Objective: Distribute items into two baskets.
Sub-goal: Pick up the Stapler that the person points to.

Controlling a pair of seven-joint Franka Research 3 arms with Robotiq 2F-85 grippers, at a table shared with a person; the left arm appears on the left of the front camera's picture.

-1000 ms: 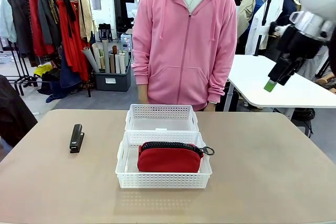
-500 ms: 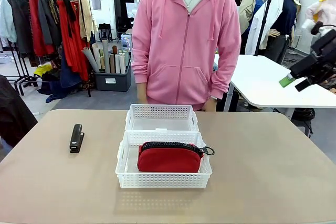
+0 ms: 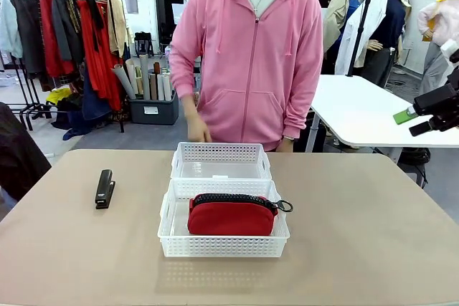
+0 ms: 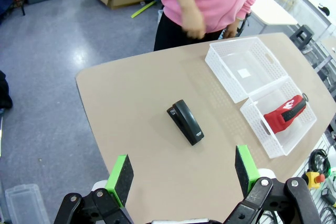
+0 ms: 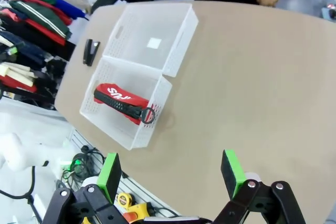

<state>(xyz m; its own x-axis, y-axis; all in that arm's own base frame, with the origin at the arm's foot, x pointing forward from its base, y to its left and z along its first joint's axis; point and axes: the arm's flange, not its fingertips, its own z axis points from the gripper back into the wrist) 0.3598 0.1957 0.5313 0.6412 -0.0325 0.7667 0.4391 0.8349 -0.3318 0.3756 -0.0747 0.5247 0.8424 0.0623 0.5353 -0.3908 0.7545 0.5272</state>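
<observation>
Front view: pouch sorted, stapler waiting on the table.

The table (image 3: 373, 234) carried everything, and a person (image 3: 251, 55) stood at its twelve o'clock edge. The bigger basket (image 3: 221, 153) sat empty, touching the narrower basket (image 3: 215, 245) at its six o'clock, where the red pouch (image 3: 231, 218) lay. The stapler (image 3: 105, 188) lay loose at nine o'clock of the baskets, well apart from them. The left gripper (image 4: 182, 167) hung high above it, pads spread on nothing; the right gripper (image 5: 170, 173) was likewise spread and empty. The stapler probably belonged in the empty basket: best to turn the pads across its narrow sides, drop straight, pinch mid-body and lift clear of the rim.
</observation>
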